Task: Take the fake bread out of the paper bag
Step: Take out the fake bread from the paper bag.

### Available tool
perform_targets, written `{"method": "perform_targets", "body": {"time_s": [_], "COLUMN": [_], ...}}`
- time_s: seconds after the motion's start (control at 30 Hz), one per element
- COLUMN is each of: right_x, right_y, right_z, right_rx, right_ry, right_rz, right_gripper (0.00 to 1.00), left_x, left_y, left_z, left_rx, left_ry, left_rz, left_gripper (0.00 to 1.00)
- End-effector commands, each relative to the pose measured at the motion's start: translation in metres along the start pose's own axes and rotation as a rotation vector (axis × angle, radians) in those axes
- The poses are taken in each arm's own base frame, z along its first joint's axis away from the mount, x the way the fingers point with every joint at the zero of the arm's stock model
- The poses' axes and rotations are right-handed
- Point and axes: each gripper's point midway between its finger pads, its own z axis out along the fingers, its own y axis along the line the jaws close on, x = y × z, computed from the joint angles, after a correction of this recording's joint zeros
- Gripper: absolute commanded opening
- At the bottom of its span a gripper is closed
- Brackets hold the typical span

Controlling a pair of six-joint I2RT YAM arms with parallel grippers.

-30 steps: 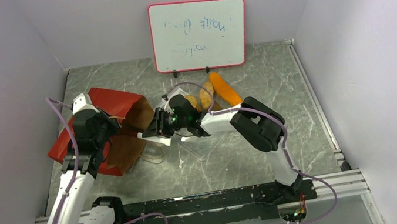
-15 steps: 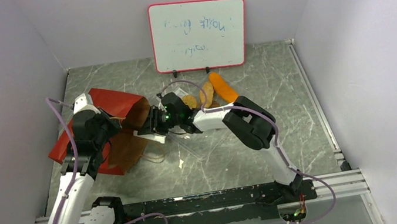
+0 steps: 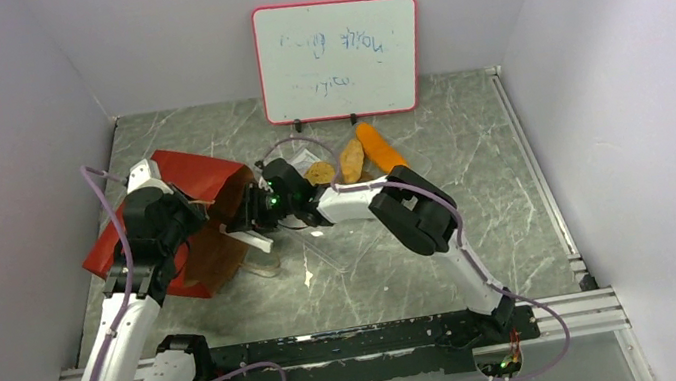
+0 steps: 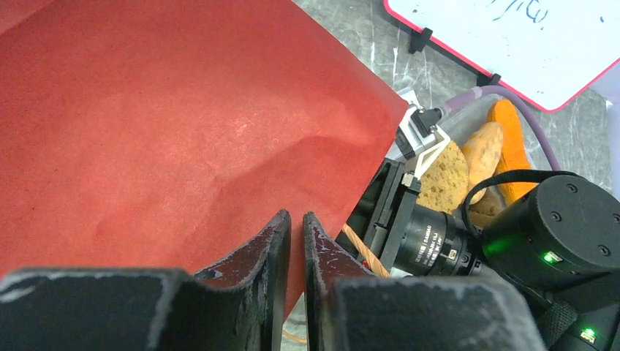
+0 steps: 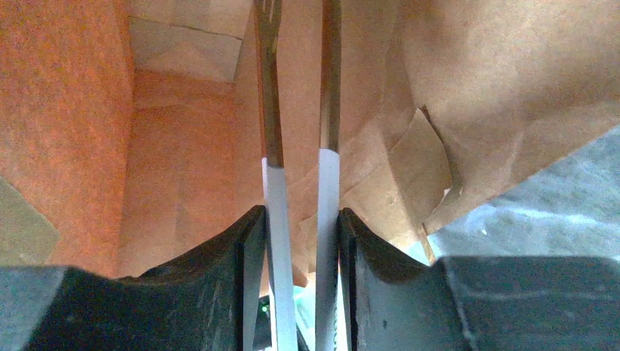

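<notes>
The red paper bag [image 3: 190, 175] lies on its side at the left, its mouth facing right. My left gripper [image 3: 183, 217] is shut on its upper wall [image 4: 183, 131]. My right gripper [image 3: 254, 225] is at the bag mouth, shut on white-handled tongs [image 5: 327, 183]. The tong arms reach into the brown inside [image 5: 183, 168]. No bread shows inside the bag. The orange baguette [image 3: 381, 147], tan roll [image 3: 352, 160] and round golden slice [image 3: 320, 172] lie right of the bag. They also show in the left wrist view: baguette [image 4: 513, 139], roll [image 4: 484, 148], slice [image 4: 446, 175].
A whiteboard [image 3: 339, 57] stands at the back wall. A clear plastic tray [image 3: 326, 238] lies under and beside the right arm. The bag's cord handle [image 3: 265, 267] trails on the table in front of the mouth. Walls close in on both sides.
My right gripper has moved a little left with the tongs, at the bag's mouth. The left gripper and bag have stayed in place.
</notes>
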Motion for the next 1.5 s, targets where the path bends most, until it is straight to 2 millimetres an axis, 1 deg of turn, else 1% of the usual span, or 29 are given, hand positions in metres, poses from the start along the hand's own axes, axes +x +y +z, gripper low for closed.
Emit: {"method": "perform_targets", "body": {"time_s": [0.0, 0.1, 0.33, 0.47, 0.73, 0.83, 1.17, 1.33, 1.47], "right_x": [-0.002, -0.004, -0.003, 0.003, 0.009, 0.012, 0.025, 0.024, 0.017], "right_y": [0.006, 0.006, 0.011, 0.015, 0.013, 0.017, 0.015, 0.021, 0.027], "right_z": [0.008, 0.011, 0.016, 0.016, 0.018, 0.017, 0.010, 0.008, 0.016], "right_rx": [-0.002, -0.001, -0.013, -0.017, -0.014, -0.020, -0.014, -0.019, -0.026], "right_ry": [-0.005, -0.003, 0.012, 0.025, 0.044, 0.055, 0.082, 0.082, 0.084], "right_rz": [-0.035, -0.036, -0.043, -0.055, -0.055, -0.065, -0.079, -0.091, -0.104], "right_gripper": [0.38, 0.38, 0.38, 0.38, 0.38, 0.38, 0.39, 0.39, 0.39], "left_x": [-0.010, -0.011, -0.010, -0.011, -0.011, -0.011, -0.013, -0.014, -0.014], "left_y": [-0.013, -0.014, -0.015, -0.015, -0.015, -0.014, -0.015, -0.015, -0.021], "left_z": [-0.006, -0.006, -0.004, -0.003, -0.003, -0.002, -0.001, -0.002, -0.002], "left_rx": [0.050, 0.053, 0.057, 0.054, 0.053, 0.048, 0.049, 0.052, 0.077], "left_ry": [-0.014, -0.013, -0.010, -0.011, -0.014, -0.014, -0.018, -0.020, -0.011], "left_rz": [0.013, 0.015, 0.018, 0.019, 0.017, 0.018, 0.016, 0.018, 0.012], "left_gripper": [0.07, 0.07, 0.07, 0.07, 0.07, 0.07, 0.07, 0.07, 0.07]}}
